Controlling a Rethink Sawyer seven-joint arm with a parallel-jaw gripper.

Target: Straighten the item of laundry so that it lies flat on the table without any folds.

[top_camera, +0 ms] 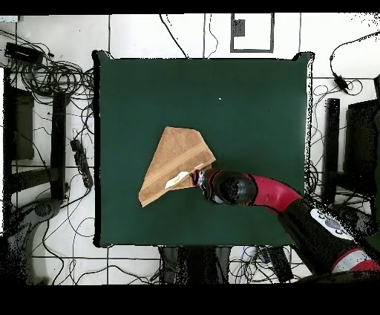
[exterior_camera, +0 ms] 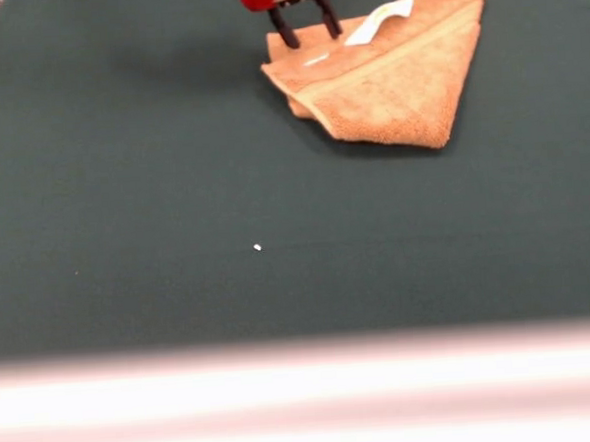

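The orange-tan towel (exterior_camera: pixel 397 84) lies folded into a triangle on the far right part of the green table (exterior_camera: pixel 123 191). Its border band runs across the fold and its white label (exterior_camera: pixel 378 21) lies on top near the far edge. My gripper (exterior_camera: pixel 311 38) comes down from above with its two black fingers (exterior_camera: pixel 284 31) apart, tips at the towel's far left corner beside the label. In the overhead view the towel (top_camera: pixel 174 160) lies left of centre on the table (top_camera: pixel 252 104), and the gripper (top_camera: pixel 199 178) sits at its lower right corner. It holds nothing that I can see.
A small white speck (exterior_camera: pixel 258 247) lies on the cloth near the middle; it also shows in the overhead view (top_camera: pixel 220 98). The table's pale front edge (exterior_camera: pixel 305 391) runs across the bottom. Cables and equipment (top_camera: pixel 52 111) surround the table on the floor.
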